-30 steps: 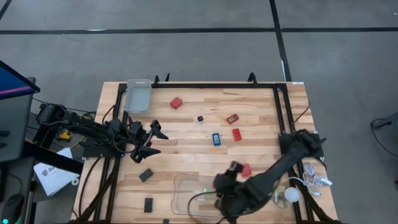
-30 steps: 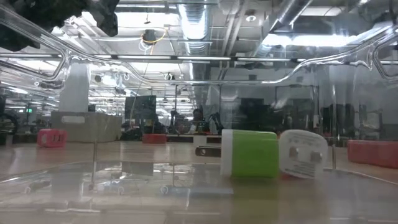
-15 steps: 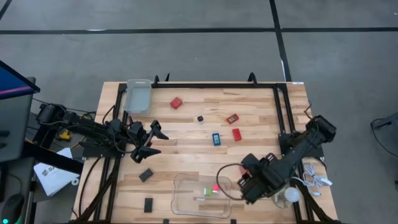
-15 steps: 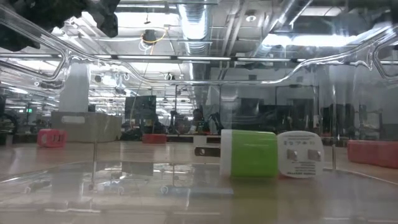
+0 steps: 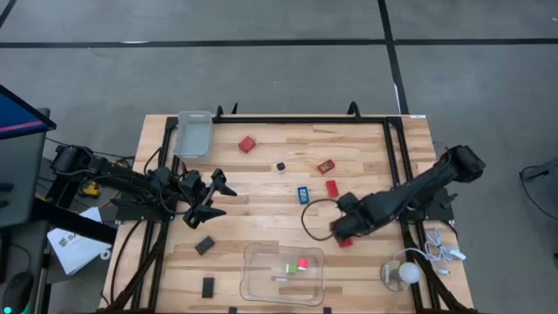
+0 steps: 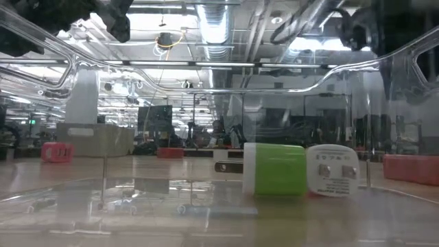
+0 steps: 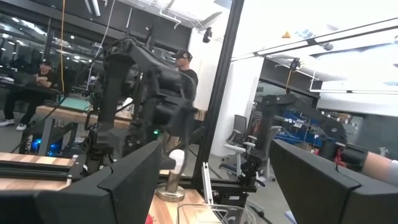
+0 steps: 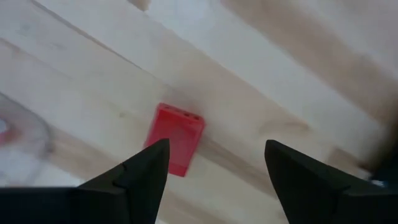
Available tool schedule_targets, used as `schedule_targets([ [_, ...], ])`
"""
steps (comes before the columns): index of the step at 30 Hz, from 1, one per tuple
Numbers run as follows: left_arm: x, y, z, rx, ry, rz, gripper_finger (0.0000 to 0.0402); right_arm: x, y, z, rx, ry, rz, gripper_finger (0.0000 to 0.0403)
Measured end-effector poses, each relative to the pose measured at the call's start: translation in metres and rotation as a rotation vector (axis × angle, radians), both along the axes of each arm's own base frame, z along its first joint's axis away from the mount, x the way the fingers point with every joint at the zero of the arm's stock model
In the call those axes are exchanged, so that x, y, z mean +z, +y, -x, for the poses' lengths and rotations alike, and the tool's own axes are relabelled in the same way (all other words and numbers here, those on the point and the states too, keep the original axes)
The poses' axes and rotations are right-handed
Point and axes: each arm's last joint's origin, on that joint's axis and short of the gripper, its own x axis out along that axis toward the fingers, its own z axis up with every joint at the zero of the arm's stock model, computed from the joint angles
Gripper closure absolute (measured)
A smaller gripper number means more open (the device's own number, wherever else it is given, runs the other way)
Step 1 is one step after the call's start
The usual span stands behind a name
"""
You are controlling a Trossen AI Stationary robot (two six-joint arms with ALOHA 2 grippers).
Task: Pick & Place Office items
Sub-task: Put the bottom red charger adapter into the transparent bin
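Right gripper (image 5: 342, 229): we are seeing it hanging over the table's right half, at about four o'clock from the table's middle, fingers standing apart with nothing between them; the right wrist view is showing a red block (image 8: 175, 139) lying on the wood just beyond the fingertips.
Left gripper (image 5: 212, 199): we are finding it waiting at the table's nine o'clock edge, fingers spread, holding nothing.
Clear tray (image 5: 253, 283): it is sitting at the six o'clock edge, holding a green charger (image 6: 275, 169) with a red charger beside it.
Loose items, twelve o'clock side: we are spotting a red block (image 5: 247, 144), a tiny dark bit (image 5: 281, 167), a red piece (image 5: 325, 165), another red block (image 5: 331, 187) and a blue piece (image 5: 302, 194) near the middle.
Loose items, seven o'clock corner: two flat black rectangles (image 5: 205, 246) (image 5: 208, 286) are lying well apart.
Grey bin (image 5: 193, 134): it is resting at eleven o'clock.
White bulb-like object (image 5: 407, 275): it is sitting at five o'clock with its cable.
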Motion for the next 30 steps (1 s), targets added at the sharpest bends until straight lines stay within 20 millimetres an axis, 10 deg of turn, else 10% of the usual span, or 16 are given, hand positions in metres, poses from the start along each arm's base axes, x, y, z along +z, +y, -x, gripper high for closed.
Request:
schedule_targets([
  [8, 0.0, 0.0, 0.0, 0.0, 0.0, -0.001, 0.0105, -0.021, -0.013, 0.025, -0.127, -0.141, -0.165, 0.0146],
  [30, 0.0, 0.0, 0.0, 0.001, 0.0, -0.004, 0.0105, -0.082, 0.005, 0.0, -0.114, -0.048, -0.24, 0.0146],
])
